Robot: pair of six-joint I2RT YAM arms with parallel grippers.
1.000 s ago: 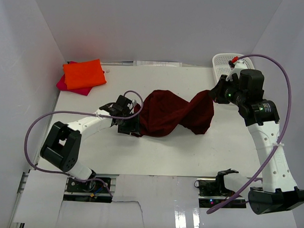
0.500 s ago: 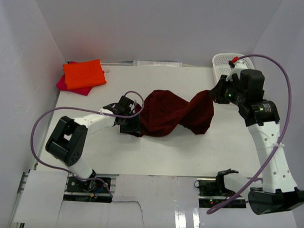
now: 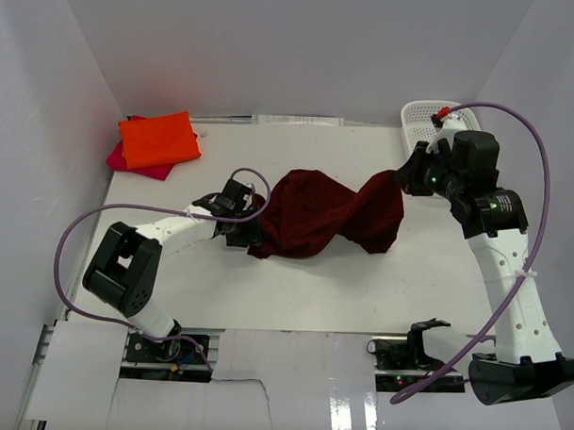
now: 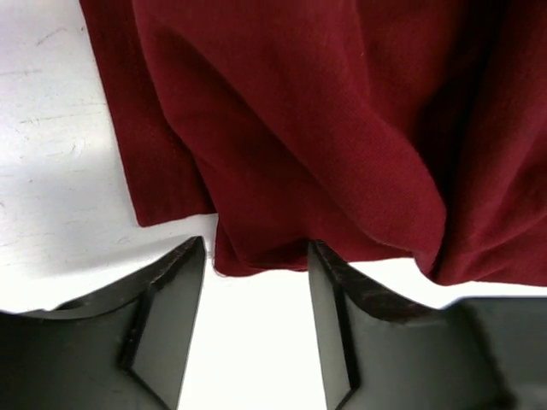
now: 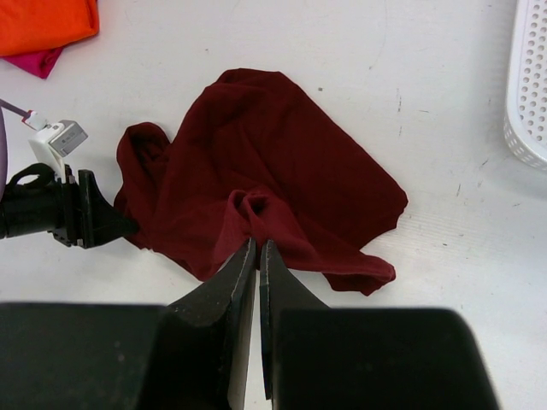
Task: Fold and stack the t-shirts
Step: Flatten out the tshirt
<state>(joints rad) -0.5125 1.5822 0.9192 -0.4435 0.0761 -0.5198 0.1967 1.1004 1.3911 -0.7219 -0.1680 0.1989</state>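
Two folded shirts, the orange t-shirt point(image 3: 158, 139) over the magenta t-shirt point(image 3: 129, 160), lie at upper left. At centre, the left gripper point(image 4: 256, 256), jaws spread but narrower than a second ago, has advanced onto the hem of the maroon t-shirt point(image 3: 325, 212). The right gripper point(image 5: 257, 243) stays pinched on its raised right fold.

The left arm stretches low toward the middle, elbow bent, its left hand point(image 3: 242, 229) with fingers point(image 4: 162, 316) parted. The right arm rises tall, wrist tipped down, its right hand point(image 5: 257, 246) pinched tight on the maroon t-shirt point(image 3: 315, 211).
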